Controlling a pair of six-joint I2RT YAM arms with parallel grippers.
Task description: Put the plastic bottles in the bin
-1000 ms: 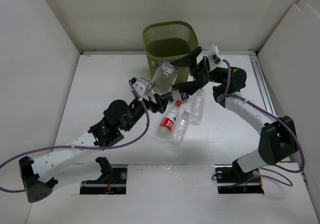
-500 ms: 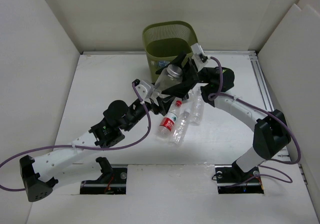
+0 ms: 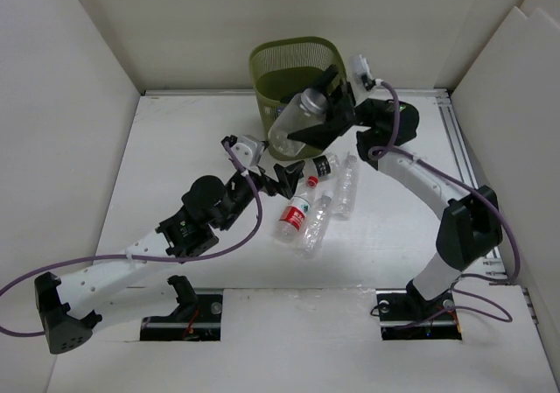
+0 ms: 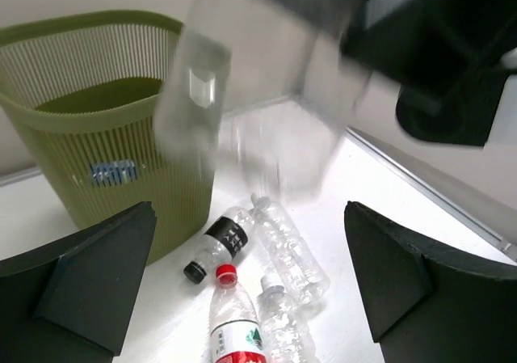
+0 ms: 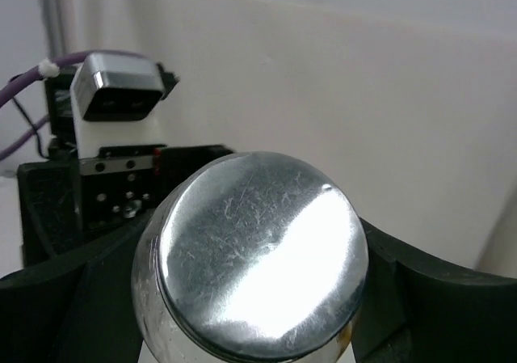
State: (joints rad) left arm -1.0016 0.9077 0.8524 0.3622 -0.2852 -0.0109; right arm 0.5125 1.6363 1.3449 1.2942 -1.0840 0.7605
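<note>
Clear bottle (image 3: 291,126), clamped in right gripper (image 3: 317,115), points cap-first up-frame toward bin (image 3: 261,87) just behind; left gripper (image 3: 280,175) gapes empty

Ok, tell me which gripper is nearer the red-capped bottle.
Left. The left gripper, open, hovers high above the table, well clear of the red-capped bottle. The right gripper is farther back, raised at the front of the bin, holding a clear bottle.
</note>
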